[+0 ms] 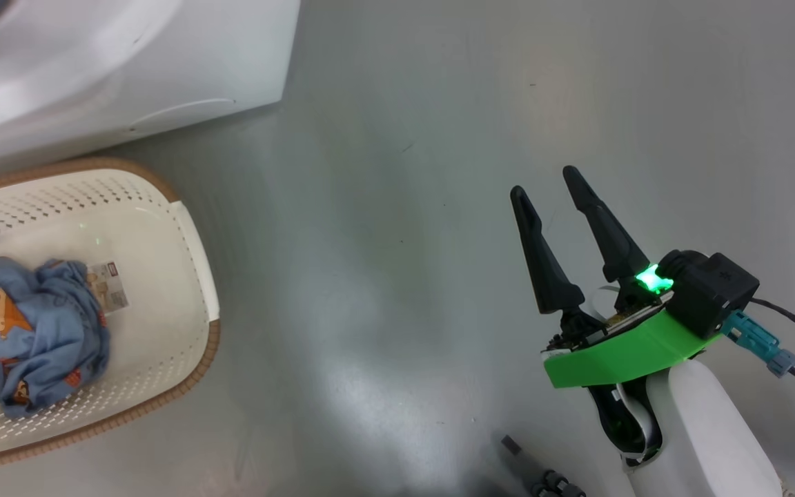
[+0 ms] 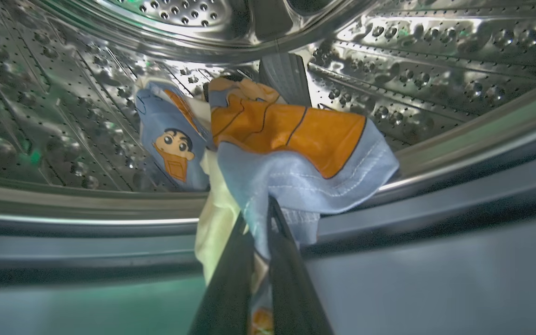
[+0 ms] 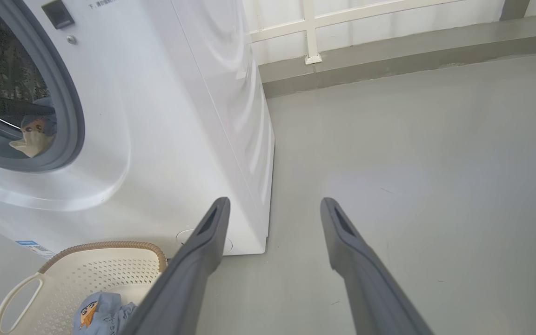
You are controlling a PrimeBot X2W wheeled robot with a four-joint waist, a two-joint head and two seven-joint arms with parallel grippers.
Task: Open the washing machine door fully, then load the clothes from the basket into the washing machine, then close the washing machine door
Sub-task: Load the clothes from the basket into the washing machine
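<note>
Partway through the loading, by the look of things. Opening of the door judged done: round mouth of the washing machine (image 3: pixel 179 116) bare at upper left of the right wrist view, grey gasket (image 3: pixel 73 116) exposed around it. Left gripper (image 2: pixel 258 211) at bottom centre of the left wrist view, fingers pressed together and pinching the orange-patched garment (image 2: pixel 286 135). Cloth bunched at centre frame, draped across the lip of the steel drum (image 2: pixel 435 56), partly inside and partly hanging over the rim toward the bottom of the frame, so not yet properly dropped in. Same garment seen as a small pale-and-blue scrap at the lower edge of the opening, far left of the right wrist view. Right gripper (image 1: pixel 544 183) at centre right of the head view, jaws spread wide, nothing between them, poised over bare grey floor (image 1: pixel 384 276). Second piece, the blue garment (image 1: pixel 38 324), crumpled at lower left of the head view in the basket (image 1: pixel 194 276), just beside the machine's base. Left to do, as judged: release or push the held cloth deeper into the drum, fetch the basket's piece, load it, then swing the door shut.
</note>
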